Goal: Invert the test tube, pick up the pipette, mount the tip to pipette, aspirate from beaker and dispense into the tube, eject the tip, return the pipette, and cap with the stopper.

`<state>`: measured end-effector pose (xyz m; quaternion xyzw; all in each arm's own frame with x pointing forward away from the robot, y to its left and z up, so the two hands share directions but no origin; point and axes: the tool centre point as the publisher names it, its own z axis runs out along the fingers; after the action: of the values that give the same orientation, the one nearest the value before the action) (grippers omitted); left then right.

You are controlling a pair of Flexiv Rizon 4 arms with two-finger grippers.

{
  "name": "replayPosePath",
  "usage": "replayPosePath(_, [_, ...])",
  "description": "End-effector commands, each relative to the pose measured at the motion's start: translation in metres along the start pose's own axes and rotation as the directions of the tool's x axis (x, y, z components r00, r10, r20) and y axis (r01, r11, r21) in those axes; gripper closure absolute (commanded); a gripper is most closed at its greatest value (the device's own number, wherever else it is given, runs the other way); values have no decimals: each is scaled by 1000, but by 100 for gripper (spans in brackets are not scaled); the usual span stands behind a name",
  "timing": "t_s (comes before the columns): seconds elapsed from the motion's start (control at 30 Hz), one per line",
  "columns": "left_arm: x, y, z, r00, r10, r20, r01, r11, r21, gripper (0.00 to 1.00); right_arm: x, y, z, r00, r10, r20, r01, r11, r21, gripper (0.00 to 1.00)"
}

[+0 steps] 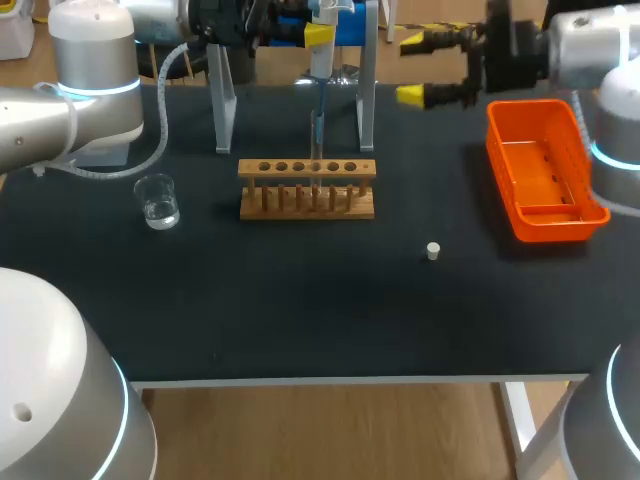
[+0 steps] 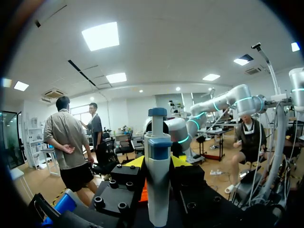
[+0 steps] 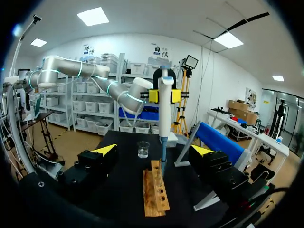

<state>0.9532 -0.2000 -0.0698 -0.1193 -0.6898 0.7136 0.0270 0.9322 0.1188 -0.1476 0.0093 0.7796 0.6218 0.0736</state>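
Left claw (image 1: 322,35): clenched on pipette (image 1: 320,65), upright above rack (image 1: 307,188), tip (image 1: 317,128) aimed down a hole; dispensing, probably.
Right claw (image 1: 415,68): released, hanging near orange basket (image 1: 540,170), out of the way.
Stopper (image 1: 432,251): loose on table (image 1: 300,300), awaiting capping.
Hard to see: tube (image 1: 316,192) in rack, barely discernible; fill unreadable.

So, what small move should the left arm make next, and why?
Probably dispense into the test tube: the left gripper holds the pipette upright with its tip down at the tube in the rack. The stopper lies loose, so capping comes later.
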Motion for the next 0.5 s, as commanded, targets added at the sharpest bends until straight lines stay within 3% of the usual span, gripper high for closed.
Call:
replayPosePath(0.03, [-1, 0, -1, 1000, -1, -6, 1, 1000, 0, 100, -13, -34, 34, 1000, 8, -7, -8, 1000, -9, 0])
replayPosePath(0.5, [-1, 0, -1, 1000, -1, -6, 1, 1000, 0, 100, -18, -80, 82, 999, 2, -43, 0, 999, 45, 0])
